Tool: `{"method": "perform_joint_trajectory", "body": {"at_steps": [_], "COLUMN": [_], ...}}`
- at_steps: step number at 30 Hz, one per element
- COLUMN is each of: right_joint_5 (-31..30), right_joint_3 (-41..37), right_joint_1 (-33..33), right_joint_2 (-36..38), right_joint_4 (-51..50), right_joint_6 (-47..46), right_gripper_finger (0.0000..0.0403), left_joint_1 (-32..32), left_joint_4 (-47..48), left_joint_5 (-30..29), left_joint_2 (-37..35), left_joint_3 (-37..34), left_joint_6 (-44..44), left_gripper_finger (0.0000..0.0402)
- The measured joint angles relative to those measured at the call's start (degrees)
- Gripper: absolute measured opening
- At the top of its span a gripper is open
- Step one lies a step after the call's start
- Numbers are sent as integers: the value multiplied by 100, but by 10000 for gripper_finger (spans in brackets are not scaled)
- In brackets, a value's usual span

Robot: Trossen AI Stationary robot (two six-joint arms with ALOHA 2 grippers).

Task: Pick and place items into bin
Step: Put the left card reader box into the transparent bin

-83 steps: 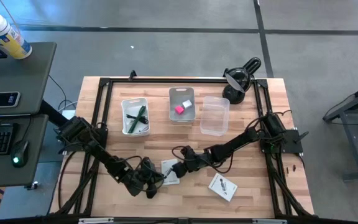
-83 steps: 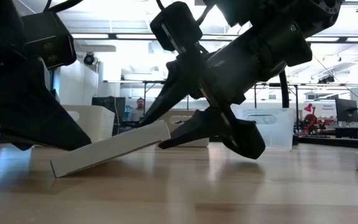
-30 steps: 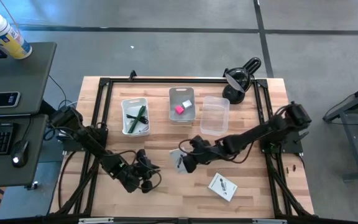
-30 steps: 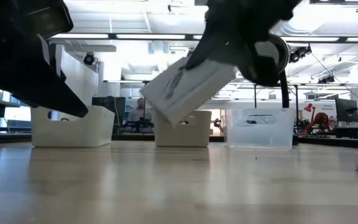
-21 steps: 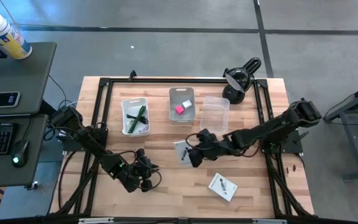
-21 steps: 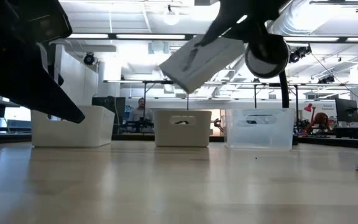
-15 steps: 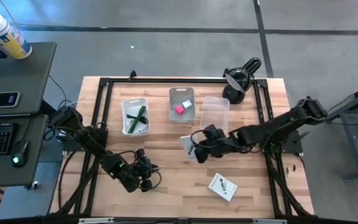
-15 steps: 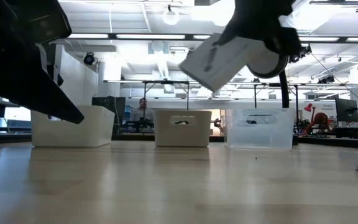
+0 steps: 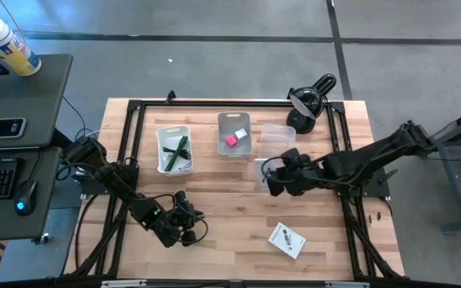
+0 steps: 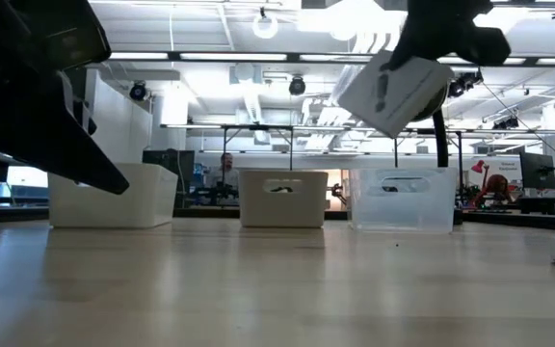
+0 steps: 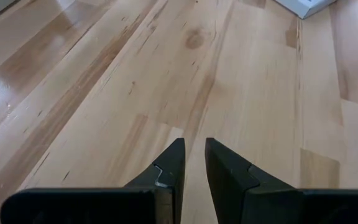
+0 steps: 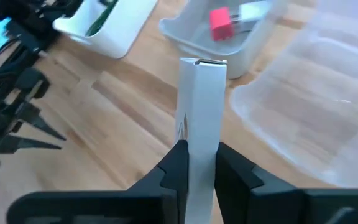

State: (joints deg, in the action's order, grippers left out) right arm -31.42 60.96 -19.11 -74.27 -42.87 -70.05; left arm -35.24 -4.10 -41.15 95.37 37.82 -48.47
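Observation:
My right gripper [image 9: 269,175] is shut on a white card box with black print [image 10: 396,92], high above the table just near of the clear bin [image 9: 277,149]. A second white box [image 9: 286,239] lies flat on the table's near right. The grey bin [image 9: 234,124] holds the pink block [image 9: 230,141] and the white cube [image 9: 241,134]. The white bin [image 9: 174,150] holds the green pen [image 9: 182,146]. My left gripper [image 9: 189,230] hovers low at the near left, with only a thin gap between its fingers [image 11: 178,163], and touches nothing. My right gripper pinches the white box's near end [image 12: 201,146] between its two fingers, across the thin sides. The fingers reach out slanting down toward the table's left, above the table. The box is lifted clear and juts out beyond the fingertips, tilted in the low view.
The black desk lamp [image 9: 306,102] stands at the far right corner, behind the clear bin. A black frame [image 9: 214,102] runs along the table's edges. Bare wood lies between the two grippers and under my left gripper [image 11: 191,155].
My right gripper has carried the white box from the table's middle up and toward the far right, up to the clear bin's near side. The box has stayed in the hold and tilted. My left arm has lifted a little and drawn back.

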Motion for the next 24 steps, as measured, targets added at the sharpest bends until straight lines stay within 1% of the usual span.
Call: {"method": "perform_joint_trajectory", "body": {"at_steps": [3,8,11,15,19,21,24], "right_joint_5": [-128,-283,-281,-287,-277,-279,-231], "right_joint_3": [1,2,2,3,3,-59,-429], "right_joint_1": [0,16,109,283,469,583,726], "right_joint_2": [139,317,388,434,431,466,684], "right_joint_4": [-381,-723,-852,-1041,-1246,-1198,-918], "right_joint_6": [-118,-210,-215,-213,-191,-171,-213], "right_gripper_finger": [58,45,46,59,51,45,44], "left_joint_1": [0,0,0,0,0,0,-2], "left_joint_4": [0,-8,-17,-20,-43,-46,-50], "left_joint_5": [-8,-50,-51,-52,-52,-50,-50], "left_joint_2": [0,-2,-2,-2,-2,-2,-2], "left_joint_3": [0,0,0,0,0,0,2], "left_joint_6": [0,-2,-2,-2,-3,-4,-59], "left_gripper_finger": [51,51,51,51,51,51,51]}}
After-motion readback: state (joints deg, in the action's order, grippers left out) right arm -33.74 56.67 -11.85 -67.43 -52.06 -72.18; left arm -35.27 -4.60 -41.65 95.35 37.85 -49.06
